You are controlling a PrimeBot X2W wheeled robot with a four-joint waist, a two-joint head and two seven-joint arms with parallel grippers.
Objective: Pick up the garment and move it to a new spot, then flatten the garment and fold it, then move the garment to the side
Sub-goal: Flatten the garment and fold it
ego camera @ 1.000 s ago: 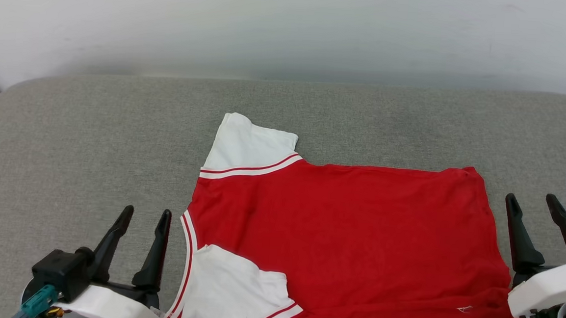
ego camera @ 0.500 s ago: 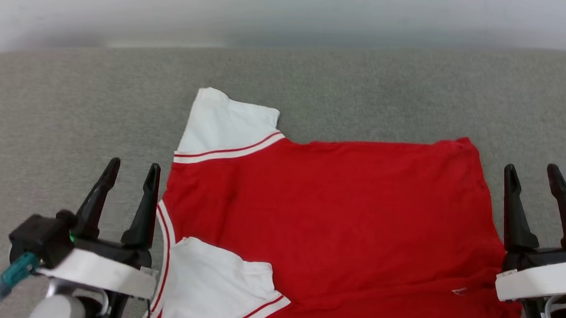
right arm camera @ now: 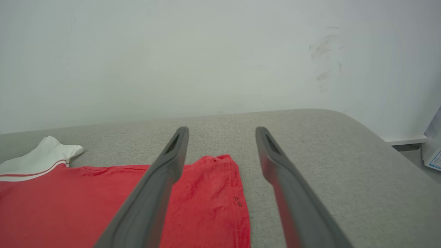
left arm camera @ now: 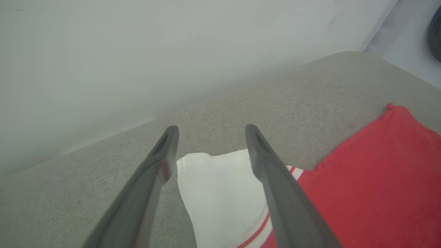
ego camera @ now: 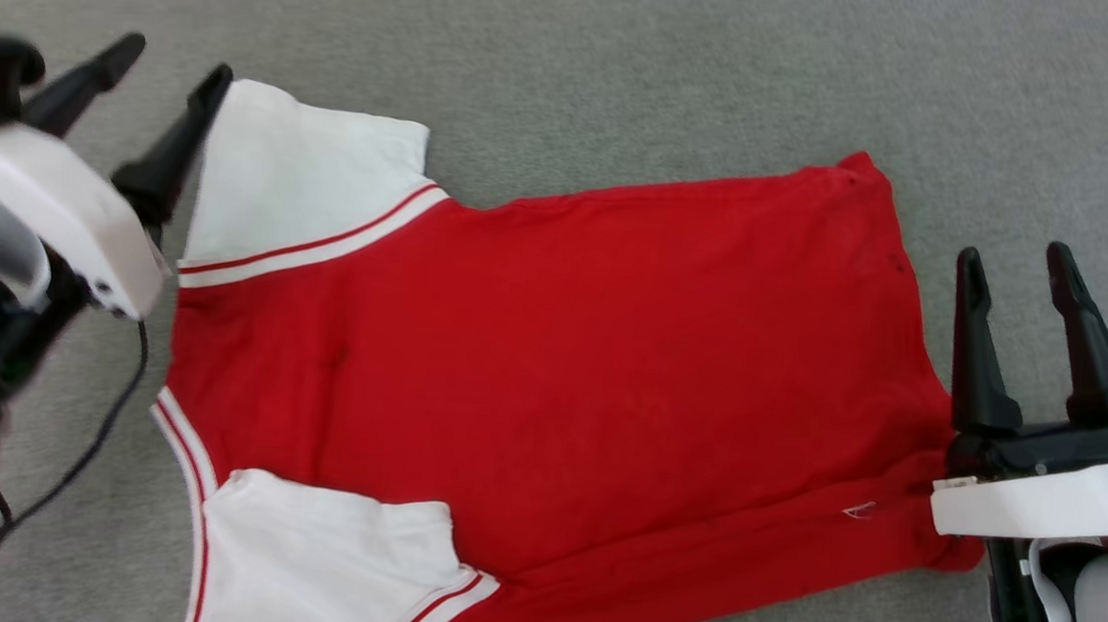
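The red garment (ego camera: 552,349) lies spread flat on the grey cushion, plain side up, collar toward the left and hem at the right. Its far white sleeve (ego camera: 302,190) has striped trim; the near white sleeve (ego camera: 327,557) is folded onto the body. My left gripper (ego camera: 177,55) is open, raised beside the far sleeve's outer edge; in the left wrist view that far sleeve (left arm camera: 217,193) lies below the left gripper (left arm camera: 209,128). My right gripper (ego camera: 1012,254) is open just right of the hem, and in the right wrist view the hem corner (right arm camera: 220,193) lies under the right gripper (right arm camera: 222,129).
The grey cushioned surface (ego camera: 627,65) stretches around the garment, with free room behind it and to the right. A pale wall (right arm camera: 206,51) stands behind the cushion. A black cable (ego camera: 73,474) hangs from my left arm.
The camera has tilted down and closer, so the whole picture shifted. My left gripper has moved forward from beside the collar to beside the far sleeve. The right gripper has stayed by the hem.
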